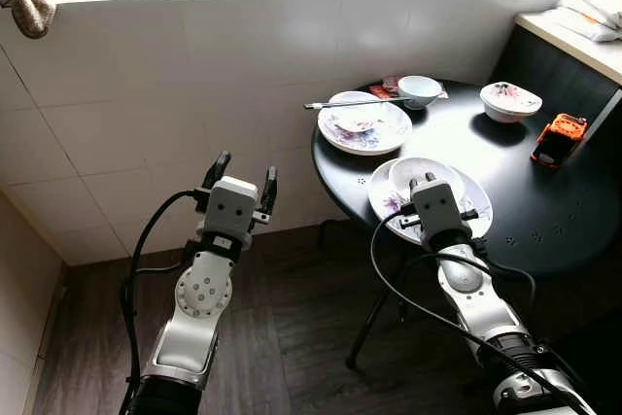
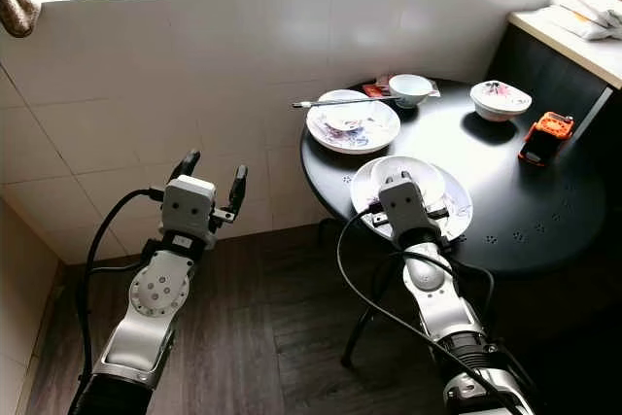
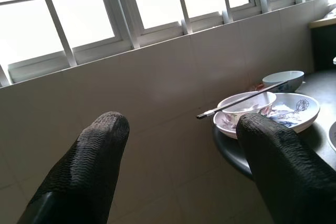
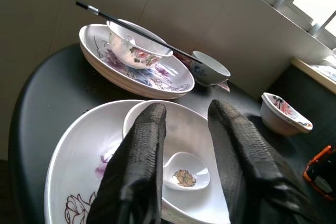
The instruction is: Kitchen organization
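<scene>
— The right gripper [image 1: 433, 185] hangs over the near plate [image 1: 480, 211] at the round black table's [image 1: 544, 230] front edge. Are its fingers parted?

— Yes, a narrow gap, with nothing between them. The right wrist view looks down that gap into a white bowl [image 4: 191, 129] sitting on that plate, and a small white spoon [image 4: 185, 174] with a brown speck lies inside; the head views hide the spoon behind the gripper.

— And the left gripper [image 1: 240, 180]?

— Raised off the table's left side in front of the tiled wall [image 1: 146, 94], fingers spread wide and empty. Its wrist view sights the far plate [image 3: 294, 116] past one fingertip.

— What is on that far plate?

— A floral bowl [image 4: 137, 48] with black chopsticks [image 1: 352, 101] laid across it. Behind stands a small blue-rimmed bowl [image 1: 420, 90], and farther right another floral bowl [image 1: 510, 100], then an orange and black object [image 1: 559, 139] near the counter.
</scene>
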